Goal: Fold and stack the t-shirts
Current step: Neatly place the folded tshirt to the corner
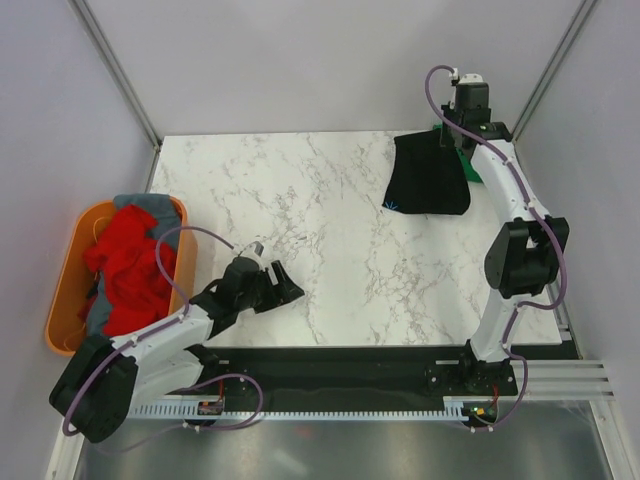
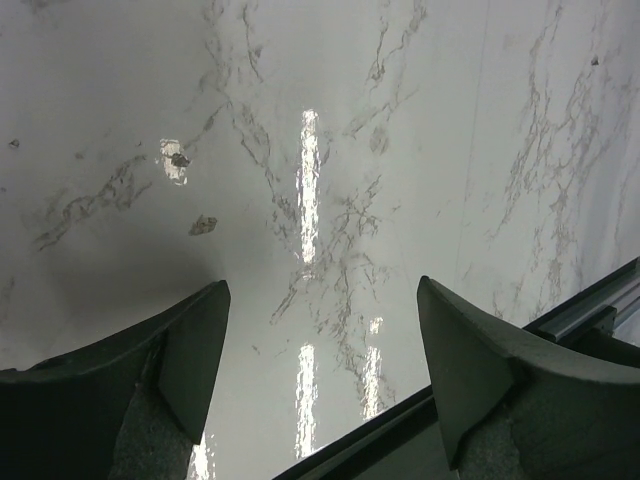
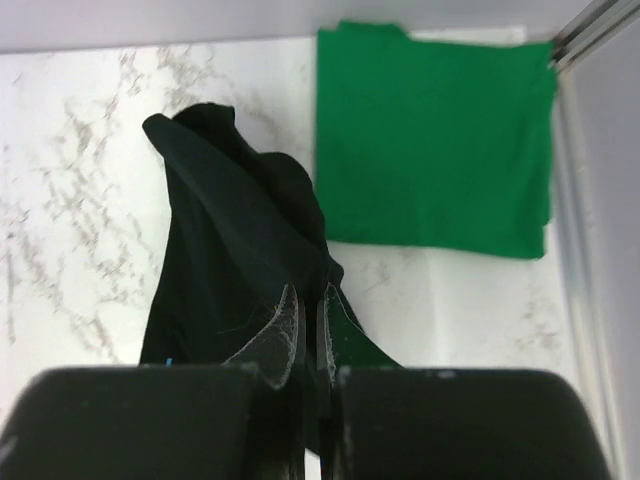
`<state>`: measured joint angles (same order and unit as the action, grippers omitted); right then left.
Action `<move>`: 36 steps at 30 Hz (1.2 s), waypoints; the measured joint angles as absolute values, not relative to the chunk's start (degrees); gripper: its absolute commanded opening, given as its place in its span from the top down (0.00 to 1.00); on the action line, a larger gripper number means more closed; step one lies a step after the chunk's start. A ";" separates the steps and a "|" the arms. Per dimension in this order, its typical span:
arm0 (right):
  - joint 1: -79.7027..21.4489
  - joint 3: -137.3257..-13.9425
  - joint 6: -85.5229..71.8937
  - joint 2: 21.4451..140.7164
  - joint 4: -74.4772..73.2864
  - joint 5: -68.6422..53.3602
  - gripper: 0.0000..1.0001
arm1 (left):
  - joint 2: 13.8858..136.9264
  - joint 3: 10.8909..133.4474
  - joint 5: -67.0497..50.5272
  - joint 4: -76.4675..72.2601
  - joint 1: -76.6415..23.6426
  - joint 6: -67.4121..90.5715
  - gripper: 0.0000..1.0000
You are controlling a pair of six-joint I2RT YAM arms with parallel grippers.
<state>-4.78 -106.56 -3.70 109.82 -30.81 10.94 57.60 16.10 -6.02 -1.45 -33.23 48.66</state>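
My right gripper (image 3: 308, 300) is shut on the black t-shirt (image 3: 225, 250) and holds it up at the far right of the table; the shirt hangs folded in the top view (image 1: 430, 175). The bright green t-shirt (image 3: 435, 140) lies folded flat on the table beyond it, mostly hidden behind the arm in the top view (image 1: 473, 170). The red t-shirt (image 1: 125, 265) and the grey t-shirt (image 1: 150, 207) lie crumpled in the orange tub (image 1: 62, 290) at the left. My left gripper (image 2: 320, 340) is open and empty, low over bare marble near the table's front edge (image 1: 275, 290).
The marble table (image 1: 320, 230) has a black rail along its near edge (image 2: 560, 310). Grey walls and metal corner posts (image 1: 120, 75) close in the back and sides. The orange tub stands on the table at its left edge.
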 measured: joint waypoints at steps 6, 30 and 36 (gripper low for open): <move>-2.31 -107.33 1.96 109.86 -26.74 11.07 1.00 | 61.25 18.35 -6.26 -1.61 -33.06 48.60 0.18; 5.10 -123.98 4.32 121.08 -23.90 4.43 1.00 | 65.28 20.93 -6.20 -1.61 -33.06 48.56 0.20; 6.39 -126.45 4.32 123.96 -22.59 3.77 1.00 | 65.54 21.06 -6.20 -1.61 -33.06 48.56 0.20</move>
